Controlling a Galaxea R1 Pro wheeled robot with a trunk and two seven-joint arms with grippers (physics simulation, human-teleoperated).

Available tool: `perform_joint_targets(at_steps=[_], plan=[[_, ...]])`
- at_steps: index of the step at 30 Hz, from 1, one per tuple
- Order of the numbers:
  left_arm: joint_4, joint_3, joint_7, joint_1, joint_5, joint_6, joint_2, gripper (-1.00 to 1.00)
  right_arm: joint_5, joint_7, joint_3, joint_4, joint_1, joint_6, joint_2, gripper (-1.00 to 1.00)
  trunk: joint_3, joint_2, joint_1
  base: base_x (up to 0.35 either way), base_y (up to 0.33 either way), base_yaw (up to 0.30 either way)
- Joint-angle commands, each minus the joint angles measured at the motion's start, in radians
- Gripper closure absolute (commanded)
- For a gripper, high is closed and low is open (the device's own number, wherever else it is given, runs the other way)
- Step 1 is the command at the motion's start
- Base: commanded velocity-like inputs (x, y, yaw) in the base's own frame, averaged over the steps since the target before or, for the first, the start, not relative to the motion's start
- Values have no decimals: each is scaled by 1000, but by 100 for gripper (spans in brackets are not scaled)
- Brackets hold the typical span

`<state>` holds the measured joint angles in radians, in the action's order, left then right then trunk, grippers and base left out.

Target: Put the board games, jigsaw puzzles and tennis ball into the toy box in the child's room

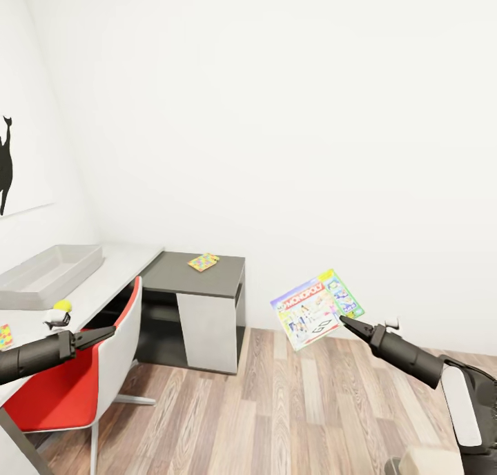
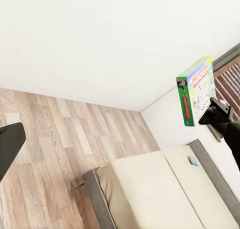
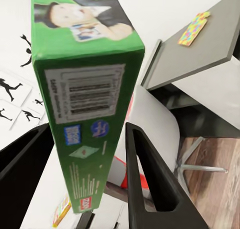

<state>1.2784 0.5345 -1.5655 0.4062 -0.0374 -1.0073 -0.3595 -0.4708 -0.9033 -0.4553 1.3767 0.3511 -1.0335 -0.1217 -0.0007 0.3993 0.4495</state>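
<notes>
My right gripper (image 1: 343, 320) is shut on the lower edge of the green Monopoly board game (image 1: 316, 308), holding it in the air over the wood floor. In the right wrist view the box (image 3: 85, 89) stands edge-on between both fingers (image 3: 150, 179). The left wrist view shows the box (image 2: 196, 91) high above the bed (image 2: 165, 194), where a small blue board game (image 2: 193, 160) lies. The grey toy box (image 1: 48, 273) sits on the table (image 1: 117, 268), with the tennis ball (image 1: 63, 305) just in front. My left gripper (image 1: 103, 333) hovers open near the ball. One jigsaw puzzle (image 1: 203, 261) lies on the dark cabinet, another (image 1: 5, 335) at the table's near end.
A red and white chair (image 1: 76, 385) is tucked under the table, right below my left arm. The dark cabinet with the white door (image 1: 200, 309) closes the table's far end. Open wood floor (image 1: 290, 406) stretches between the chair and my right arm.
</notes>
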Motion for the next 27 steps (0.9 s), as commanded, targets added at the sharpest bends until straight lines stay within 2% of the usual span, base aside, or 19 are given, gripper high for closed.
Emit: perform_joint_targets(at_steps=[1, 5, 14, 27], plan=[[0, 1, -5, 0, -6, -9, 0, -100, 5, -6, -2, -1, 0, -2, 7, 100, 0, 1, 1, 107, -242, 0], [2, -1, -5, 0, -6, -7, 1, -100, 5, -5, -2, -1, 0, -2, 22, 100, 0, 1, 1, 186, -166, 0], [3, -4, -5, 0, -5, -6, 2, -100, 6, -2, -1, -1, 0, -2, 26, 100, 0, 1, 1, 254, 8, 0], [4, -4, -5, -1, -5, -4, 11, -100, 10, 0, -1, -5, 2, -2, 27, 100, 0, 1, 1, 18, 0, 0]])
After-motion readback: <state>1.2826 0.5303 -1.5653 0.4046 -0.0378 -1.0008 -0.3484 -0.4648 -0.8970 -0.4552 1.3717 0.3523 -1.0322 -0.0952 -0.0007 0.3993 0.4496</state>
